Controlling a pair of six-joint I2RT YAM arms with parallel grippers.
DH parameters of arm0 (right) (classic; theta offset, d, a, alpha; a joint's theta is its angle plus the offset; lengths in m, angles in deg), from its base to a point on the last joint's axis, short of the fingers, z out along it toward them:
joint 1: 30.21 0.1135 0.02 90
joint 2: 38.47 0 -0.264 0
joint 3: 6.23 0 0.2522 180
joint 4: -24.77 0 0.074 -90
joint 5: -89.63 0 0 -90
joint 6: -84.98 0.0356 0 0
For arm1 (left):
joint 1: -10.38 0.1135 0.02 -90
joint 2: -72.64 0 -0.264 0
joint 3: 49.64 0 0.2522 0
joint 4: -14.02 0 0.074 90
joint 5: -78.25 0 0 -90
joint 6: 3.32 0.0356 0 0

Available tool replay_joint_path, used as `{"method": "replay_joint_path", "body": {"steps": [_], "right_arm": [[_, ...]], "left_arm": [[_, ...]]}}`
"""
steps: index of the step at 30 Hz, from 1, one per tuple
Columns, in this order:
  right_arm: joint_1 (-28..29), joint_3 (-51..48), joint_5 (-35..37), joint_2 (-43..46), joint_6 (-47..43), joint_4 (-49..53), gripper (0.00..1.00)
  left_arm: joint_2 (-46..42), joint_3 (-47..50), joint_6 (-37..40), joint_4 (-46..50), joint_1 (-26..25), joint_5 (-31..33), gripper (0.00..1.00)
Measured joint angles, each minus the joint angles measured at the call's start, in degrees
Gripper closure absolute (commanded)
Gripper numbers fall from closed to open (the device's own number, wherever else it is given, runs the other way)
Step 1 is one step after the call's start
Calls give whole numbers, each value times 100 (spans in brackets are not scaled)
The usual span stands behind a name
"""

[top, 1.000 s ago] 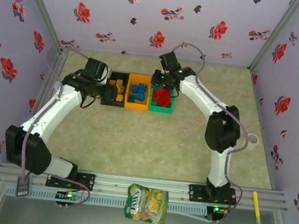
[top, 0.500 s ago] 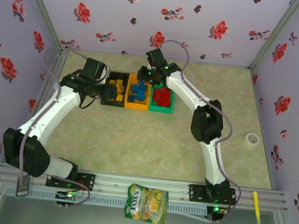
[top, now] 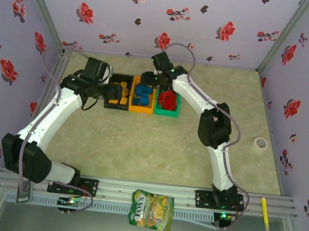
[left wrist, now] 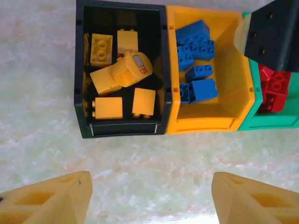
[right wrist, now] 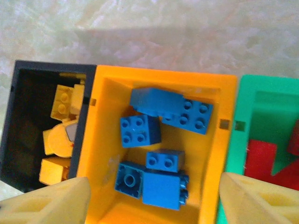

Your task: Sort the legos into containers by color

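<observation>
I find the containers (top: 143, 95) joined in a row on the far half of the table (top: 139, 153), near the back wall; from my left wrist view the black bin (left wrist: 122, 129) holds the yellow bricks (left wrist: 108, 107), several plain blocks and one rounded piece (left wrist: 131, 70) bearing a small label with red digits; the orange bin (left wrist: 205, 125) beside it holds the blue bricks (left wrist: 203, 89), studded, lying at mixed angles; the green bin (left wrist: 271, 122) holds the red bricks (left wrist: 274, 88), partly hidden under the dark body of the right arm. The left gripper (left wrist: 149, 200) hangs on the near side of the black bin, its fingers (left wrist: 46, 203) spread wide with only bare table between them; it grips nothing. The right gripper (right wrist: 154, 200) hovers above the orange bin, fingers likewise wide apart, nothing clamped. The table surface is a pale green-beige marbled sheet; the walls (top: 155, 15) are lilac, printed with red and dark flowers. Along the near edge runs a metal rail (top: 151, 192) carrying both arm bases; a yellow-green snack bag (top: 152, 210) hangs over it between them; a yellow stick (top: 265, 214) lies at its right end; a white tape roll (top: 261, 143) rests on the table, well apart from the bins, to the right.
</observation>
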State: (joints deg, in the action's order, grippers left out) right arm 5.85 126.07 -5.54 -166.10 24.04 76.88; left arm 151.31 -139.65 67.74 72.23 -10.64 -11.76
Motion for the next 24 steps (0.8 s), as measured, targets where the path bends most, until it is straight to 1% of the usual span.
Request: {"method": "replay_joint_path", "body": {"steps": [3,6,11,14,20,24], "right_arm": [[0,-348,164,413,-179,24,16],[-13,-730,345,942,-350,28,10],[-146,-1403,490,1840,-529,-31,1],[-361,-1816,522,2326,-601,-85,1],[-968,-2747,632,3377,-667,-87,1],[-1349,-3056,962,4035,-704,-26,0]], "left_arm": [[31,-179,31,22,0,0,23],[111,-437,125,2,0,0,16],[190,-809,262,-20,31,55,8],[258,-1143,365,31,94,153,1],[367,-1906,584,286,310,385,0],[378,-2343,601,573,417,660,0]]}}
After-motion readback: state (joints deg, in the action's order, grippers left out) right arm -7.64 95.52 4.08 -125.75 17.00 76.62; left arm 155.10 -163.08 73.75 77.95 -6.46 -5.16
